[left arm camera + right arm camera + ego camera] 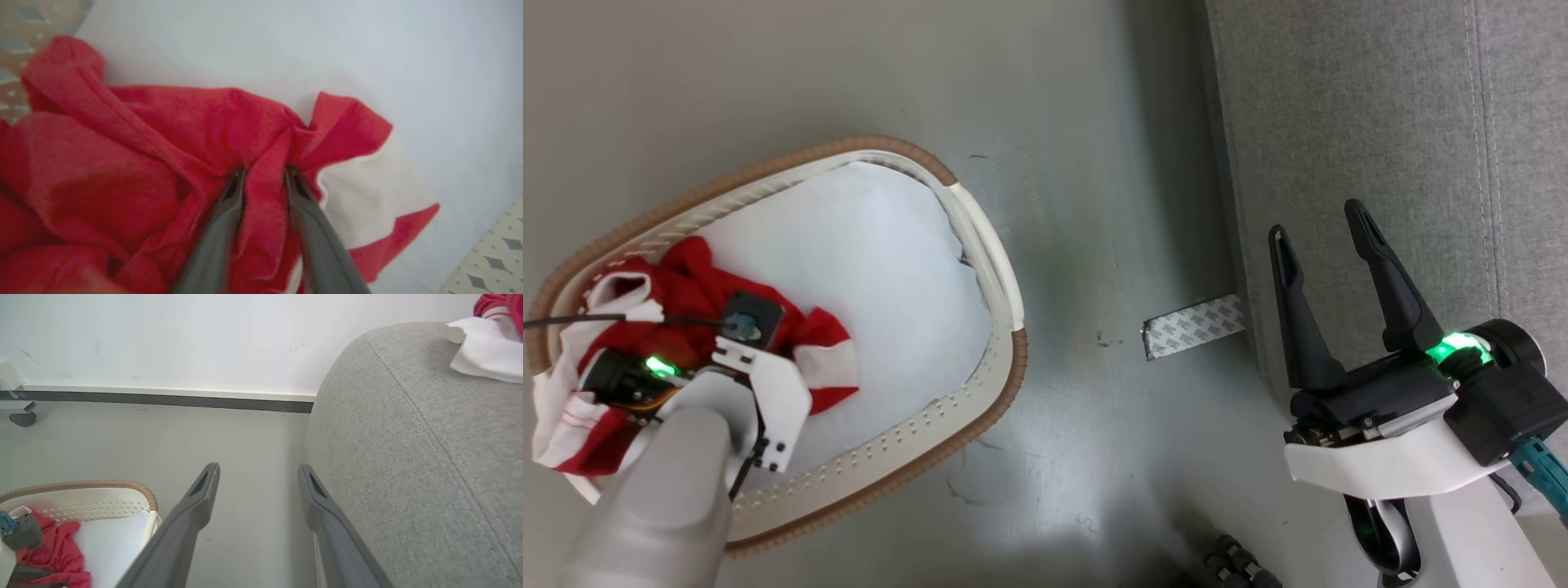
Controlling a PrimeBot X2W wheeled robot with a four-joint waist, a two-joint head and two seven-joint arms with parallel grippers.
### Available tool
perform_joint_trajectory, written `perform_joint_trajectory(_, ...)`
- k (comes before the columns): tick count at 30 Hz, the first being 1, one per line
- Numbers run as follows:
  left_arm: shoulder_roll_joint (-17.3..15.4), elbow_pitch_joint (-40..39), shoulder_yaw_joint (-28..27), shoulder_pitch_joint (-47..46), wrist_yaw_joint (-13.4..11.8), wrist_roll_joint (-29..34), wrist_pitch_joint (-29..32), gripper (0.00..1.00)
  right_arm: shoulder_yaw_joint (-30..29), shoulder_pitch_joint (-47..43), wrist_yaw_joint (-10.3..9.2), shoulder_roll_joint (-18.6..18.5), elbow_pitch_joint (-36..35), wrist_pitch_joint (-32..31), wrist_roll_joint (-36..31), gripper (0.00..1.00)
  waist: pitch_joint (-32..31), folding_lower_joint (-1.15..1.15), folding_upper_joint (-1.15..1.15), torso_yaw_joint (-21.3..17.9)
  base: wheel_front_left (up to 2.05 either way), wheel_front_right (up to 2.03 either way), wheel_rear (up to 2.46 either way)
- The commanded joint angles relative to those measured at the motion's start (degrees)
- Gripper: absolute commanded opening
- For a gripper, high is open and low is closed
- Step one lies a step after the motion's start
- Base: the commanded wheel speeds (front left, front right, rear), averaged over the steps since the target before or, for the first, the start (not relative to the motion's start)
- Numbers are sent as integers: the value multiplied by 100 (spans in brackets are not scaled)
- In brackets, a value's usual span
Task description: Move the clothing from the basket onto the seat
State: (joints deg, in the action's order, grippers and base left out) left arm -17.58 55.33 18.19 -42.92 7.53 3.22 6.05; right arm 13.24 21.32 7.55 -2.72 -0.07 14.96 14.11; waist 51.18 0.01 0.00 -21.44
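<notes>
Toward 9 o'clock in your head view, the basket (1005, 278) holds the clothing (686, 282), bunched at its 9 o'clock end. The right gripper (1315, 219) stands spread at 4 o'clock, beside the seat (1380, 122).

Left wrist view: the left gripper (265, 173) straddles a red fold, touching both sides. You cannot tell whether it clamps.

Right wrist view: another garment (482, 355) lies on the seat at 1 o'clock.

The left gripper (264, 173) points down, fingers partly narrowed; the right gripper (1316, 220) hangs with fingers spread wide.
</notes>
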Motion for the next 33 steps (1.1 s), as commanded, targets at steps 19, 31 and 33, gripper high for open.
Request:
perform_joint_trajectory(19,608,-1471,516,977,-5,-1646,-1099,0,-296,-674,-13,-13,391,9,-272,100,-2532,-1,0,696,0,0,0)
perform_joint_trajectory(31,624,-4239,342,2167,-237,-2428,-539,0,-200,-1405,-13,-13,465,8,-559,100,-4089,-1,0,900,0,0,0)
perform_joint_trajectory(33,606,-4691,333,2315,-339,-2442,-403,0,-98,-1488,-13,-11,436,9,-615,100,-4252,-1,0,903,0,0,0)
